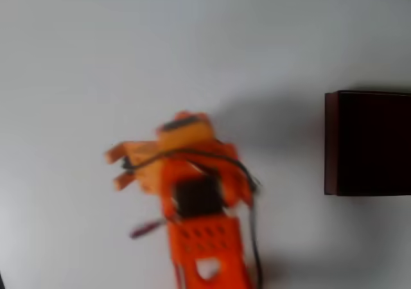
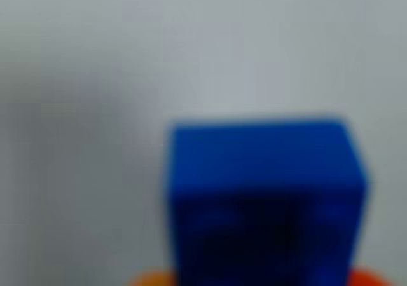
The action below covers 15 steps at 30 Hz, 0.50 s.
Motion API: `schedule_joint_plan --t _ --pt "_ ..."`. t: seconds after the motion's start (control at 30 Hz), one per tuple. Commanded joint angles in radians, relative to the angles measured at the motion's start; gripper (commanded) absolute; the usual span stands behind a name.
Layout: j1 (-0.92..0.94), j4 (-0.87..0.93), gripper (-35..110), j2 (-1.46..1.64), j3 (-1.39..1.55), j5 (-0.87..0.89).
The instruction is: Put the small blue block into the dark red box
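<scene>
orange arm (image 1: 192,199) blurred, jaws apparently clamped

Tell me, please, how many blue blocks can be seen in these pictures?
1. The blue block fills the lower middle of the wrist view, close to the camera, with orange parts of the hand at its bottom edge. In the overhead view the orange arm could be hiding others.

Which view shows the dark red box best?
The overhead view: the dark red box sits at the right edge, its dark inside visible, though cut off by the frame. The wrist view instead shows the small blue block close up.
</scene>
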Motion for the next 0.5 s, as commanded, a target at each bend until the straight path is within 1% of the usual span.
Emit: schedule_joint_plan --t 0.0,0.1,0.17,0.4,0.47 --pt "0.169 -0.009 0 0.333 0.103 0.1" --pt "0.33 -0.012 0 0.494 0.169 0.212" --pt "0.42 0.0 0 0.515 0.166 0.267" --pt "0.595 -0.037 0 0.308 0.055 0.512" --pt "0.641 -0.046 0 0.213 -0.002 0.546"
